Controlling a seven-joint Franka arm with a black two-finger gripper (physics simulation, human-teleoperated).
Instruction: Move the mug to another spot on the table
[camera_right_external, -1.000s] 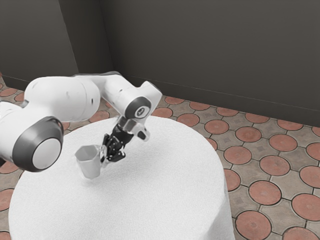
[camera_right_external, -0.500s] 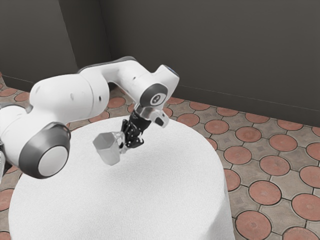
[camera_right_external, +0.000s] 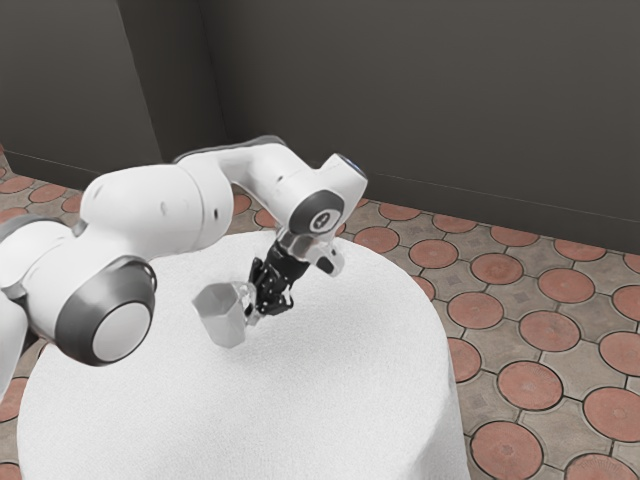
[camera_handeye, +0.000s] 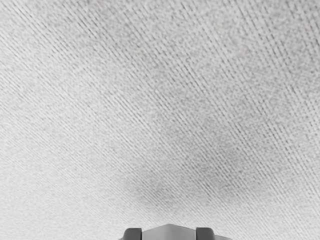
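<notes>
A floor of round red tiles surrounds the round worktop, which is covered in white cloth. The white arm reaches in from the exterior view's left, over the worktop's far half. The pale grey mug hangs tilted near the worktop's middle, apparently just clear of the cloth. The black gripper is clamped narrowly on the mug's side. In the wrist view, only a sliver of the mug shows between the fingertips at the bottom edge, with a soft shadow on the cloth.
</notes>
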